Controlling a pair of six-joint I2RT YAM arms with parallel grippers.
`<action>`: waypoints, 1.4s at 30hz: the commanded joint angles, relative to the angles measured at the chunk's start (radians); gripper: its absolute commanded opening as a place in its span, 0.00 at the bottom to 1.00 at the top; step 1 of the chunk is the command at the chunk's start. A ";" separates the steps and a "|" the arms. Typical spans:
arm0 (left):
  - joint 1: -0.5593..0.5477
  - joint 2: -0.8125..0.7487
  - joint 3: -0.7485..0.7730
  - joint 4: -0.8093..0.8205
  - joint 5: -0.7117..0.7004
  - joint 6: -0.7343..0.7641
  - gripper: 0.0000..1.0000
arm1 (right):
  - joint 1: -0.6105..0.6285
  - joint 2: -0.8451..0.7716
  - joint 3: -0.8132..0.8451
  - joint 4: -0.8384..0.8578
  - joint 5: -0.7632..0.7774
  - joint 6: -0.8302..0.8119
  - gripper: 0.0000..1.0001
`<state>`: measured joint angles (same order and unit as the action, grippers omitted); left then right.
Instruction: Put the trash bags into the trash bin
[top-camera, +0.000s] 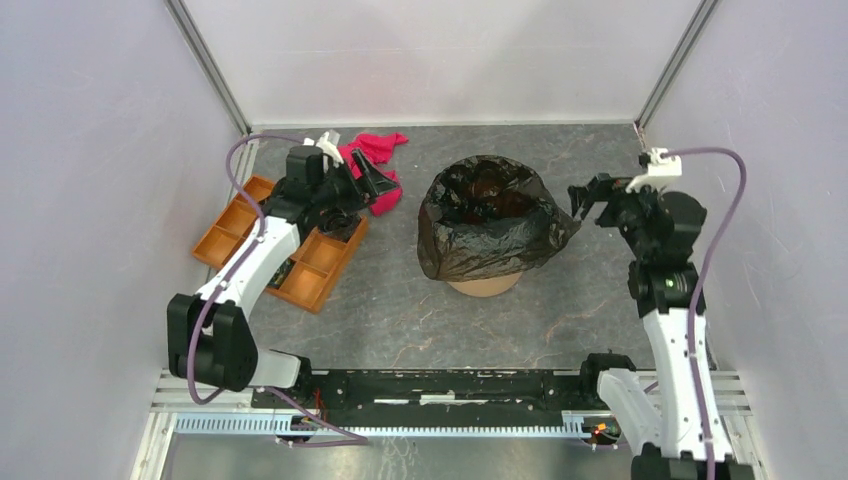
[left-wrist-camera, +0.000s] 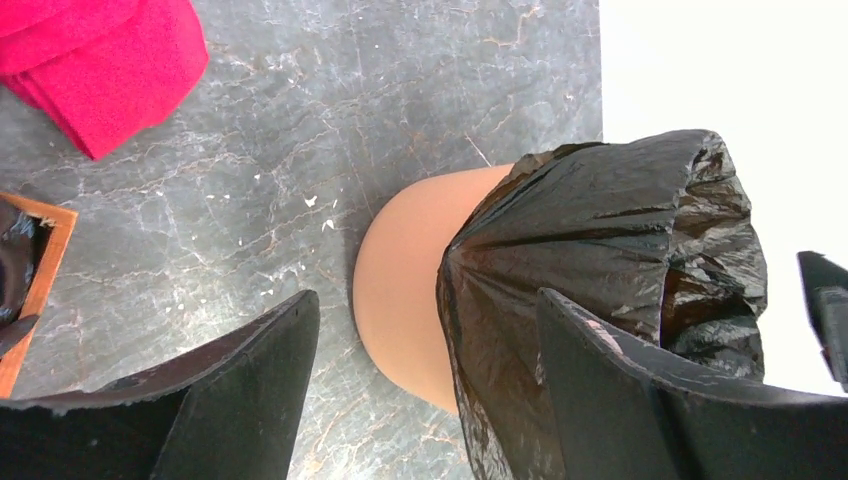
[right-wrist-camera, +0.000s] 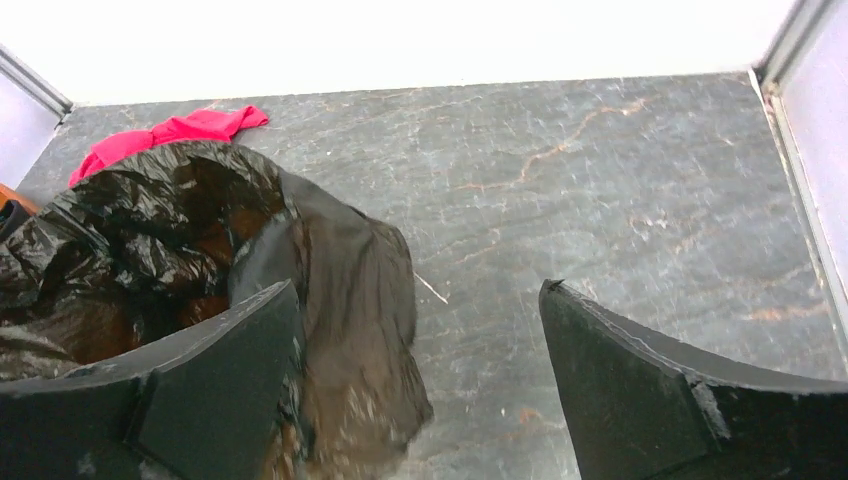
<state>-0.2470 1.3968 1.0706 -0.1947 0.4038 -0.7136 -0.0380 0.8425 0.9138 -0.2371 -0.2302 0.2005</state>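
Observation:
The terracotta trash bin (top-camera: 486, 285) stands mid-table. A black trash bag (top-camera: 490, 215) is draped over its rim and down its walls, and its mouth gapes upward. My left gripper (top-camera: 374, 181) is open and empty, left of the bin over the pink cloth. In the left wrist view its open fingers (left-wrist-camera: 428, 300) frame the bin wall (left-wrist-camera: 400, 290) and the bag (left-wrist-camera: 600, 250). My right gripper (top-camera: 584, 200) is open and empty, just right of the bag's edge. In the right wrist view (right-wrist-camera: 420, 290) a loose bag flap (right-wrist-camera: 350, 330) hangs beside its left finger.
A pink-red cloth (top-camera: 375, 160) lies at the back left. A flat orange compartment tray (top-camera: 235, 225) sits under the left arm, with something dark in some compartments (top-camera: 345, 230). Enclosure walls stand on the left, right and back.

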 joint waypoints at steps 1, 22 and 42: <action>0.032 -0.066 -0.064 0.014 0.186 -0.004 0.85 | -0.051 -0.110 -0.125 -0.004 -0.098 0.079 0.98; -0.113 -0.027 -0.515 0.772 0.400 -0.562 0.79 | -0.051 -0.161 -0.458 0.397 -0.447 0.357 0.47; -0.175 0.140 -0.478 0.781 0.284 -0.508 0.02 | -0.049 -0.041 -0.567 0.456 -0.490 0.284 0.00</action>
<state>-0.4168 1.5360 0.5545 0.5770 0.7353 -1.2606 -0.0872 0.7986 0.3508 0.1787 -0.7101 0.5350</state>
